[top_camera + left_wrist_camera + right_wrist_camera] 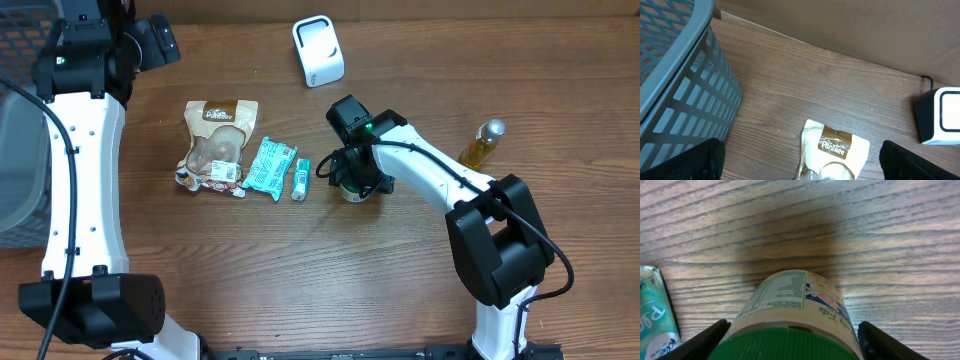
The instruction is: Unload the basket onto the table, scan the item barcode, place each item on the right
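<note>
Green plastic lid (785,347), cylindrical paper-labelled jar (790,295), grained wood table (890,230)

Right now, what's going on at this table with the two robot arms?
The right arm's hand straddles a green-lidded, paper-labelled jar standing on the wooden table. I cannot tell whether it is gripping the jar. The white box-shaped scanner stands well apart from it, so nothing is being scanned yet. The left arm's hand hangs open and empty near the grey mesh basket.
</note>
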`<state>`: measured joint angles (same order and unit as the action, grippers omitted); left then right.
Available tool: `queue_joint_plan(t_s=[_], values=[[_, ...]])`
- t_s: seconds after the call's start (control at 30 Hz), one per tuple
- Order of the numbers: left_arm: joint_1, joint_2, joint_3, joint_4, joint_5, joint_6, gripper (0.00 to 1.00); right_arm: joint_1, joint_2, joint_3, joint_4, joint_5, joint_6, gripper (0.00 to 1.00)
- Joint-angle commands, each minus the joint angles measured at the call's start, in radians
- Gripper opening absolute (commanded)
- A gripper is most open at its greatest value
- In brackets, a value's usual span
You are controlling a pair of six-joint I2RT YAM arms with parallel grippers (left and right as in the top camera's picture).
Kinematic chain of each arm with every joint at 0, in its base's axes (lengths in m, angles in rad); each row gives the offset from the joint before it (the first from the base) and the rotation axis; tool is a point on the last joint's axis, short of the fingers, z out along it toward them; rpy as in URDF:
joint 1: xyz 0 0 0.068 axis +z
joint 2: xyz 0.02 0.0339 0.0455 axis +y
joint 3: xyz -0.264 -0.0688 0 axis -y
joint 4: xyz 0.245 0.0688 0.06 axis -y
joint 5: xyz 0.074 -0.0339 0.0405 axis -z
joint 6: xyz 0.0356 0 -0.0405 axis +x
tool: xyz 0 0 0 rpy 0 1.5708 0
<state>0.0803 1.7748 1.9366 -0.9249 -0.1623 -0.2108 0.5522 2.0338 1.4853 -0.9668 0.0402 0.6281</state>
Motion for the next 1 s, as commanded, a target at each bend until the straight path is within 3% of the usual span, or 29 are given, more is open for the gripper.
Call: queue_joint_plan(t_s=[0.0, 0.97], values=[[0.004, 0.003, 0.008, 0.001, -0.013, -0.014, 0.99, 0.008, 0.000, 0.006, 0.009, -0.001, 0.004, 0.79], [0.004, 0.003, 0.008, 0.000, -0.013, -0.014, 1.00, 0.008, 0.002, 0.006, 0.034, 0.000, 0.004, 0.79]])
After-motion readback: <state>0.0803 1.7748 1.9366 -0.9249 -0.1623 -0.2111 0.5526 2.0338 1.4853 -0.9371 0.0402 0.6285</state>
